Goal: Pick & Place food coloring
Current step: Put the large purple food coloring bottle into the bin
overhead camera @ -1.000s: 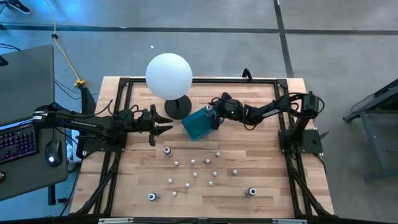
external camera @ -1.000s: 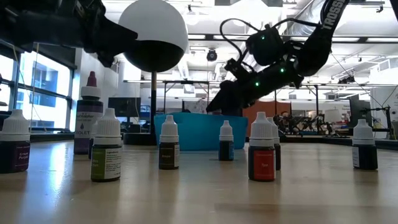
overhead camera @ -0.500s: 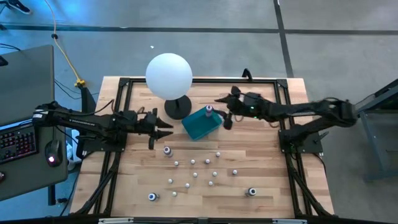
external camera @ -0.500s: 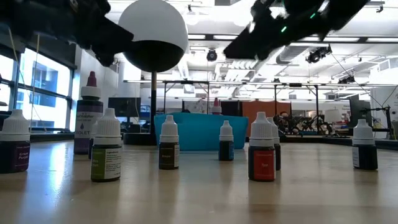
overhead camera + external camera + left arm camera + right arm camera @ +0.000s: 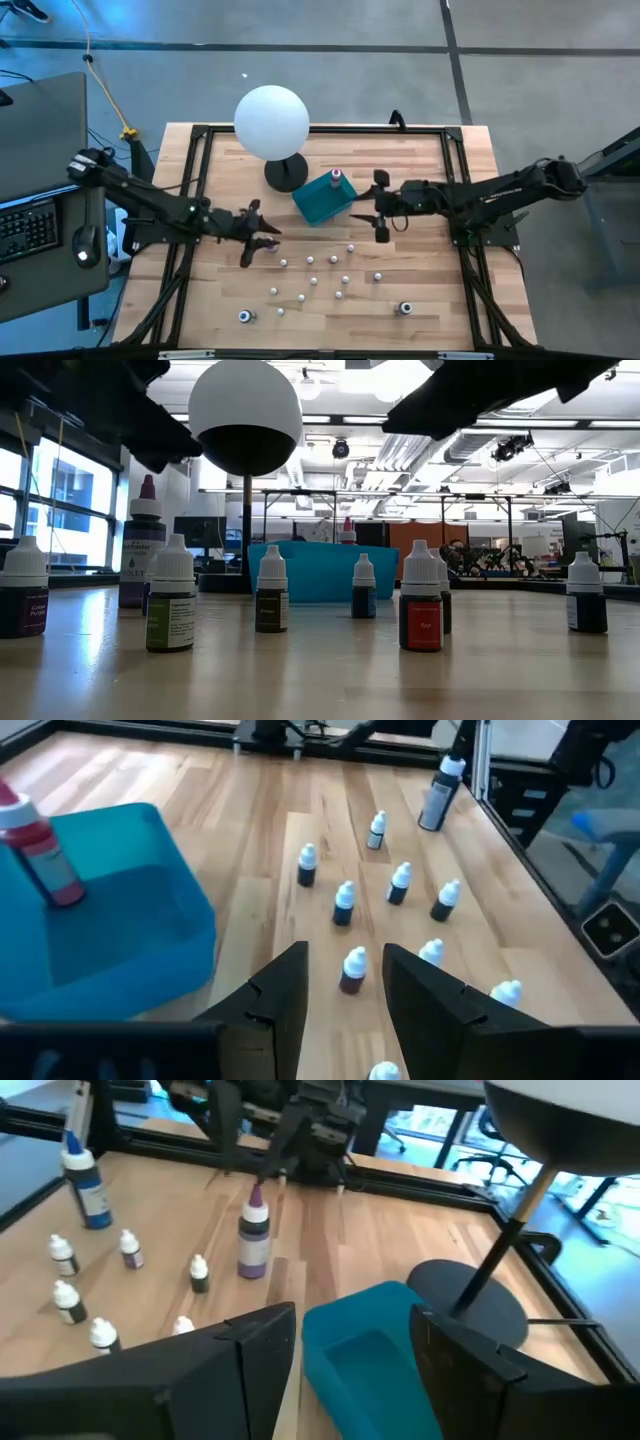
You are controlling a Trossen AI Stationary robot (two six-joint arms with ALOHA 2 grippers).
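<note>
Several tiny food coloring bottles (image 5: 315, 275) stand on their bases on the wooden table; they show in the low view (image 5: 420, 600) and the left wrist view (image 5: 345, 905) too. A red-capped bottle (image 5: 337, 177) stands upright in the teal tray (image 5: 310, 205), as the left wrist view (image 5: 35, 850) shows. A taller violet bottle (image 5: 268, 242) stands left of the cluster. My left gripper (image 5: 262, 234) is open, raised beside the violet bottle; in its wrist view (image 5: 345, 982) a small bottle (image 5: 353, 968) lies ahead between the fingers. My right gripper (image 5: 368, 208) hangs open right of the tray (image 5: 380, 1360).
A white globe lamp (image 5: 271, 121) stands on a dark round base (image 5: 285, 172) just beyond the tray. A blue-capped bottle (image 5: 243, 316) and a grey-capped one (image 5: 405, 308) stand near the table's near edge. A black frame (image 5: 200, 130) rims the table.
My right gripper has drawn back from the tray, rising and moving toward the table's right and near edges; the red-capped bottle stays upright in the tray. My left gripper has moved toward the near edge and a little right, nearing the violet bottle.
</note>
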